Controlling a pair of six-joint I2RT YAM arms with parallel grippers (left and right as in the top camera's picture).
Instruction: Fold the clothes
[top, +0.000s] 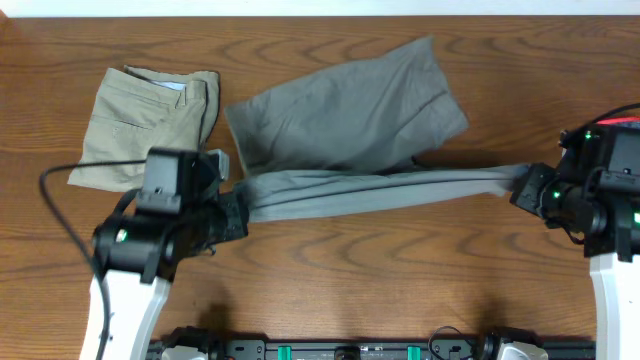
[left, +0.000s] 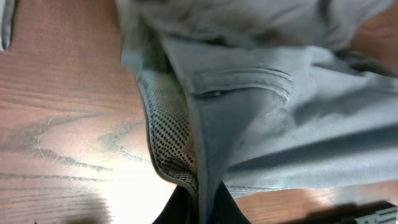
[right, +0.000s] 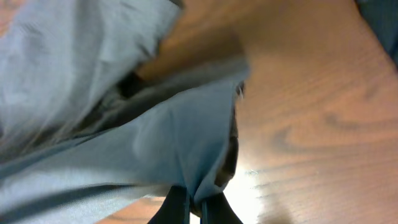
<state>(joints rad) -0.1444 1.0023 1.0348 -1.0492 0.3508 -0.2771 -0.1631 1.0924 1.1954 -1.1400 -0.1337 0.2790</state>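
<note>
Out past my left fingers (top: 236, 213), on their outer side, the beige shorts (top: 150, 125) lie folded on the tabletop (top: 400, 290) and are no part of this grip. My left fingers are clenched on the grey shorts (top: 350, 110) at the waistband. My left wrist view shows the dotted lining (left: 165, 130) just above the pinch, with a pocket slit (left: 208, 94) close beside it.

From that pinch a band of grey cloth runs taut straight across to my right fingers (top: 522, 188). They are clamped on a bunched edge of the same garment — which edge it is, I cannot tell. The rest of the grey shorts lies spread and creased on the tabletop just beyond the stretched band, between my two sets of fingers.

I judge this cloth light, soft and limp. It will sag wherever I let the tension go, and it will keep its wrinkles unless pulled flat. The doubled waistband and the seams are the firmest places to hold — a single thin layer could slip out.
</note>
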